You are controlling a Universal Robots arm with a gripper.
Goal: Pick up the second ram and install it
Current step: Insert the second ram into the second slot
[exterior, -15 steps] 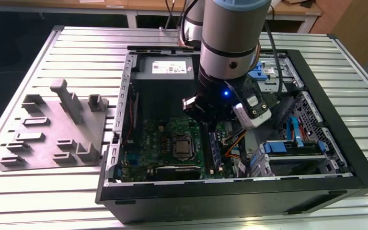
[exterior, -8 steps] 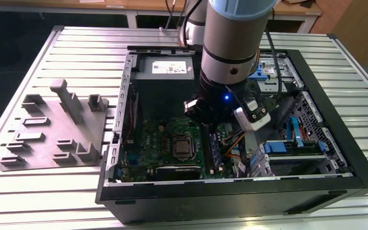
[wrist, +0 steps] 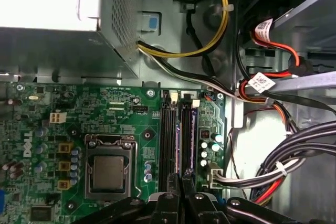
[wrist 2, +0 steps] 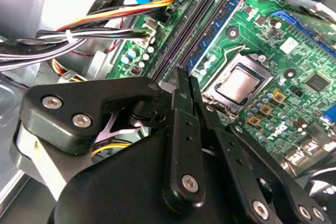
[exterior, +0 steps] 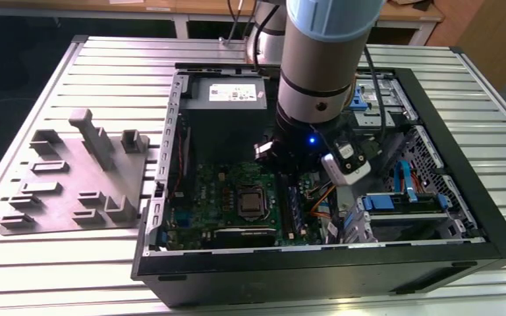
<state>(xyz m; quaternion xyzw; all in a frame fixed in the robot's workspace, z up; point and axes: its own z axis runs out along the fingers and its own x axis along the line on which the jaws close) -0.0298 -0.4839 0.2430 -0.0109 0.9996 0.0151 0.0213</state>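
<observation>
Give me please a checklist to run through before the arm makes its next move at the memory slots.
1. Gripper in line with the memory slots: ok.
2. Fingers close together, nothing seen between them: ok.
3. Second ram seems to stand in the slot nearer the cables; fully seated: cannot tell.
4. Slot latches closed: cannot tell.
5. Cables lie beside the slots, not across them: ok.
</observation>
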